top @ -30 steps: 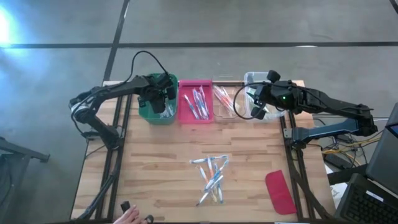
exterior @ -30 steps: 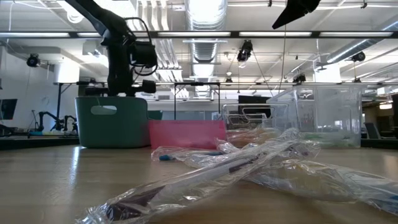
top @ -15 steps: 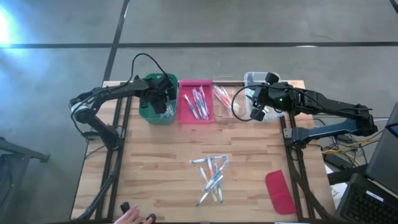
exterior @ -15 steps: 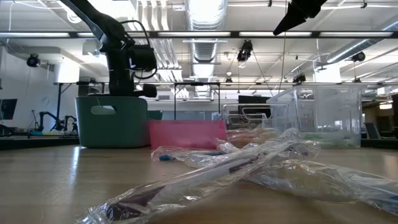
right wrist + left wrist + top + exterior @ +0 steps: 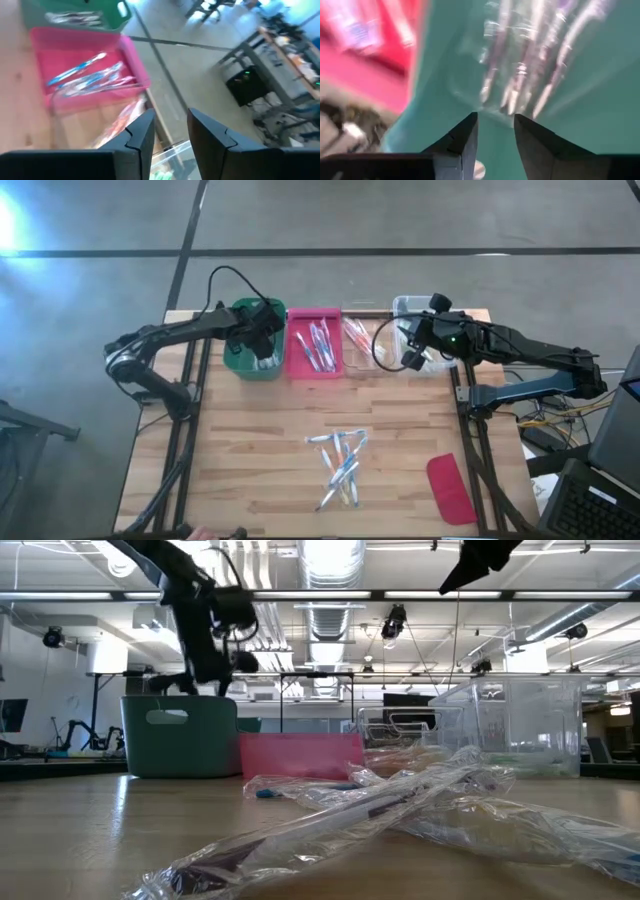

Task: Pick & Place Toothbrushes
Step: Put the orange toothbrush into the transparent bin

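Observation:
A pile of toothbrushes (image 5: 340,465) in clear wrappers lies on the table's middle and fills the front of the low view (image 5: 400,800). More wrapped toothbrushes (image 5: 530,75) lie in the green bin (image 5: 236,366). My left gripper (image 5: 260,342) hangs open and empty just above that bin; the left wrist view shows its fingers apart (image 5: 495,122). My right gripper (image 5: 412,352) is open and empty (image 5: 170,122) above the clear bin (image 5: 404,306) at the far right.
A pink bin (image 5: 298,368) with blue toothbrushes and a clear bin (image 5: 362,366) with orange ones stand in the far row between the green and right clear bins. A flat red lid (image 5: 450,488) lies at the near right. A person's hand (image 5: 200,533) shows at the near edge.
My left gripper has gone up out of the green bin and tipped, staying over it. The person's hand at the near edge has drawn back almost out of the picture.

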`<move>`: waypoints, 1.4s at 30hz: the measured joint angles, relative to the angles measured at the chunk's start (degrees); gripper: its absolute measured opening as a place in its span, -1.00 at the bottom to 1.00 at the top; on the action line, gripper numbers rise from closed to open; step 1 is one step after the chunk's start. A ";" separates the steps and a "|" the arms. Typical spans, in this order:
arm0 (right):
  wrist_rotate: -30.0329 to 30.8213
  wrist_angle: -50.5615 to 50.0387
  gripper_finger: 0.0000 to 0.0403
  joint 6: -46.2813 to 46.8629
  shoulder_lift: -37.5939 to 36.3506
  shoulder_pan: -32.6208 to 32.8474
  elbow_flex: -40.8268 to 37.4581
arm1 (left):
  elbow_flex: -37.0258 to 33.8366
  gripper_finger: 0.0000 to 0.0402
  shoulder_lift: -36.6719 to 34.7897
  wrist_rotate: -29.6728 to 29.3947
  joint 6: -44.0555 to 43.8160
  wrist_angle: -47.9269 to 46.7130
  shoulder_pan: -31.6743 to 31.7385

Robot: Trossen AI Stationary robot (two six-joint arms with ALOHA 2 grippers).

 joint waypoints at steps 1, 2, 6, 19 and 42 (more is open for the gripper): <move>0.88 0.74 -0.47 -0.05 0.00 0.00 0.00 | 0.48 -0.35 -0.85 0.28 -2.88 -0.10 -0.67; 1.34 1.66 -0.48 -0.33 0.00 -0.03 0.00 | 0.91 -0.36 -1.89 1.22 -6.35 0.00 -1.46; 1.56 6.04 -0.54 -3.18 0.00 -0.01 0.06 | 2.39 -0.41 -6.08 6.19 -21.42 0.14 -5.57; 0.47 18.37 -0.80 -2.63 0.00 0.03 0.07 | 2.68 -0.46 -15.24 7.74 -84.85 9.57 -18.18; -19.07 19.83 -0.96 2.39 -0.72 0.17 0.08 | 2.02 -0.82 -16.38 -7.17 -102.09 28.26 -38.99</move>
